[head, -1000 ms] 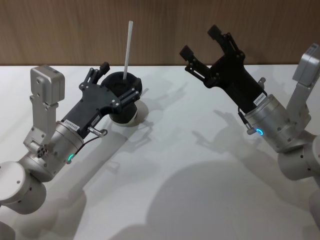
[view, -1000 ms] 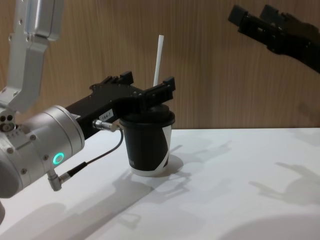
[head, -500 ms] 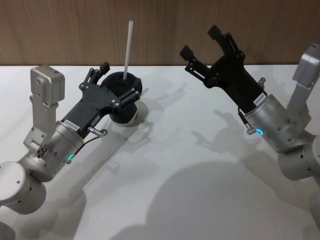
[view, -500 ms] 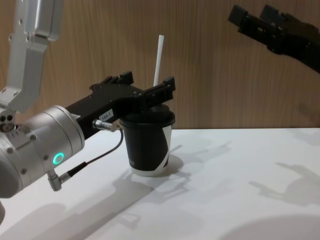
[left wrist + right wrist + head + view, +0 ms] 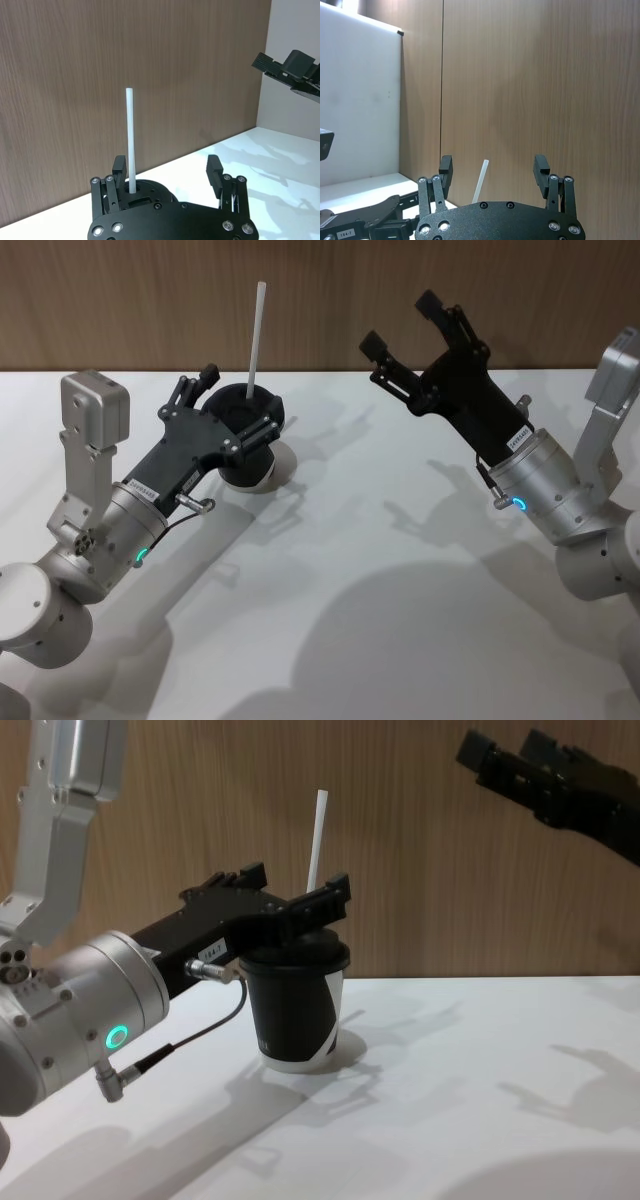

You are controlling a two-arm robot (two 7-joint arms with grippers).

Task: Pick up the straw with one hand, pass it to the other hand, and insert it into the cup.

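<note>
Two end effectors flank the cup (image 5: 247, 435), which stands on the white counter (image 5: 380, 570) before a wood-grain wall (image 5: 320, 300). The cup is a small black paper vessel with a white curved patch on its side, a white base rim and a black plastic lid. The straw (image 5: 257, 332), long, thin, straight and white, rises from the lid, near upright with a slight lean, and stands well taller than the cup; in the chest view its lower end passes behind a finger of the left end effector at the lid (image 5: 297, 952).

The left end effector (image 5: 236, 402), black with a silver wrist bearing a green glowing ring and a thin cable, hangs at lid height directly over the cup. Its fingers are spread apart, one on either side of the straw and clear of it, as the left wrist view confirms (image 5: 167, 172).

The right end effector (image 5: 404, 322), black on a silver wrist with a blue-green light, is raised well to the right of the cup, above the counter. Its fingers are likewise spread wide and hold nothing.
</note>
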